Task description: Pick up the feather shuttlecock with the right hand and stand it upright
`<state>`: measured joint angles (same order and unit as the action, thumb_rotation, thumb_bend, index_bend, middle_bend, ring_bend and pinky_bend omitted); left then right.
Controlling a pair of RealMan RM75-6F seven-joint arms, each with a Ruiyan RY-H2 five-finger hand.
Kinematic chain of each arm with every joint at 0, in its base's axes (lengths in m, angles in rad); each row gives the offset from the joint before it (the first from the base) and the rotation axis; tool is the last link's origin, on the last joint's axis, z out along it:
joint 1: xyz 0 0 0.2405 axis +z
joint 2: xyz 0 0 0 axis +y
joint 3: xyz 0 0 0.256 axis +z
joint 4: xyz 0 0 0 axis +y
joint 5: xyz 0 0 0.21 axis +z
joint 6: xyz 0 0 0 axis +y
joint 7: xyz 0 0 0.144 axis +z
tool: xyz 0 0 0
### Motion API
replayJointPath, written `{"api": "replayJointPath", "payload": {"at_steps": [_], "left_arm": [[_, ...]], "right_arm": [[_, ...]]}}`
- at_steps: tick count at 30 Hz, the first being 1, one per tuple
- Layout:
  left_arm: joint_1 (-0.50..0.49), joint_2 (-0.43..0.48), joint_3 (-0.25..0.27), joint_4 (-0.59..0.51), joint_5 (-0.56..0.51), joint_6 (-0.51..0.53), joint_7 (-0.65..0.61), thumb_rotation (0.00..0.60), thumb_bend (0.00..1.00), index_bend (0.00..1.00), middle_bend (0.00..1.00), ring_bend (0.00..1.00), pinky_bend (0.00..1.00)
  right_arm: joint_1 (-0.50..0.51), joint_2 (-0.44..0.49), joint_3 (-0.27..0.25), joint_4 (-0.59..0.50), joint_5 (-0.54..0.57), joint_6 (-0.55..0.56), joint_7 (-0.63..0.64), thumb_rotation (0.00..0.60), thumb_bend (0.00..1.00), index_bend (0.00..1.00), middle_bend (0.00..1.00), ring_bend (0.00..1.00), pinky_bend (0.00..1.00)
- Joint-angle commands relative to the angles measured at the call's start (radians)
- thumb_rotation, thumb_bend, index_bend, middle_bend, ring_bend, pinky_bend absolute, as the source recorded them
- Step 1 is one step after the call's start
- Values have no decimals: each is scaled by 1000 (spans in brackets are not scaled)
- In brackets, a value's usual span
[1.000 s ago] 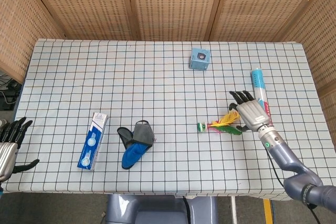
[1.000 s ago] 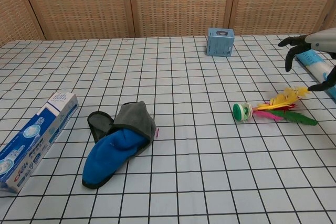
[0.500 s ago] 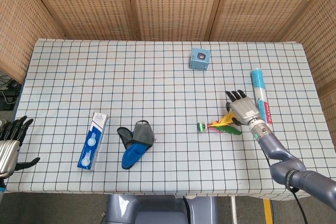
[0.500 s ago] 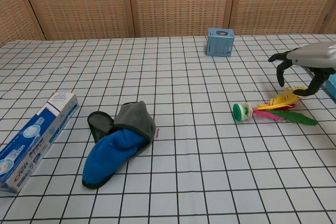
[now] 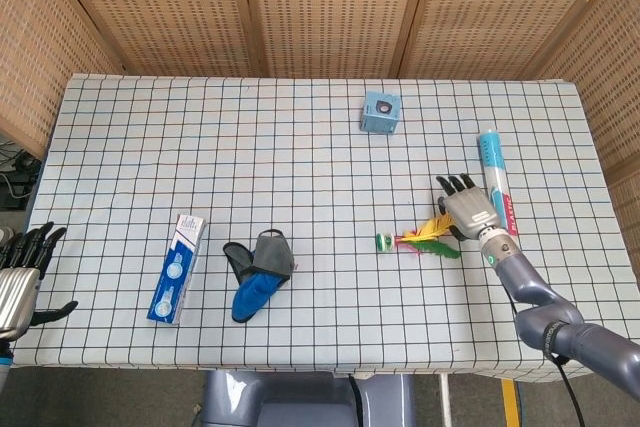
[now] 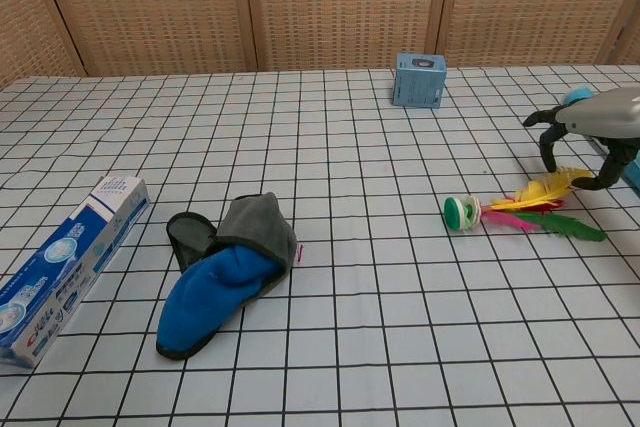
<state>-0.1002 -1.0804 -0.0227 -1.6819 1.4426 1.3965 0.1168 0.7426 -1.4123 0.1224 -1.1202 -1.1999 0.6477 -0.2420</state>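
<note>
Status: the pick is not yet made. The feather shuttlecock (image 6: 515, 213) is lying on its side on the checked table (image 5: 300, 147), its green-and-white base pointing toward the table's middle and its yellow, pink and green feathers fanning out toward your right side.

You are holding the right hand (image 6: 590, 132) just above the feather end, its fingers (image 6: 546, 150) curling downward over the yellow plume. In the chest view there is no clear gap between fingertips and feathers, but the hand is empty and loosely spread (whether the thumb is brushing a feather, I cannot tell). The head view is showing the same hand (image 5: 468, 209) sitting right beside the feathers, with the blue tube (image 5: 495, 179) just past it on the far side.

Your left hand (image 5: 20, 272) is idling at the near left corner of the table, released, carrying nothing.

Judged progress: early. The reach looks about finished; the grasp, the lift, the turn onto the base and the release all remain. The feathers are likely soft and will give under the fingers, so the grasp needs care.

Unrelated things on the table: toothpaste box (image 6: 65, 267), blue-and-grey cloth (image 6: 225, 267), small blue box (image 6: 419, 80).
</note>
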Motion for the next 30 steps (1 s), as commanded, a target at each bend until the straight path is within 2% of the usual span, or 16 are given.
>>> {"api": "replayJointPath", "payload": {"at_steps": [1, 7, 15, 18, 22, 30], "left_arm": [[-1, -1, 0, -1, 1, 0, 3, 600, 0, 0, 0, 0, 0], [-1, -3, 2, -2, 3, 4, 9, 600, 0, 0, 0, 0, 0], [1, -2, 6, -5, 7, 7, 10, 600, 0, 0, 0, 0, 0], [1, -2, 7, -5, 8, 9, 9, 600, 0, 0, 0, 0, 0], [1, 0, 11, -8, 16, 10, 7, 600, 0, 0, 0, 0, 0], [3, 4, 14, -11, 26, 17, 0, 600, 0, 0, 0, 0, 0]], "right_arm": [[1, -4, -7, 7, 12, -7, -6, 600, 550, 470, 0, 0, 0], [4, -4, -12, 1, 15, -6, 3, 600, 555, 554, 0, 0, 0], [1, 1, -18, 5, 22, 4, 5, 600, 619, 614, 0, 0, 0], [-8, 15, -15, -16, 2, 43, 18, 600, 623, 646, 0, 0, 0], [-17, 42, -15, -49, -33, 84, 42, 600, 629, 762, 0, 0, 0], [-35, 96, -8, -126, -91, 165, 86, 600, 631, 783, 4, 0, 0]]}}
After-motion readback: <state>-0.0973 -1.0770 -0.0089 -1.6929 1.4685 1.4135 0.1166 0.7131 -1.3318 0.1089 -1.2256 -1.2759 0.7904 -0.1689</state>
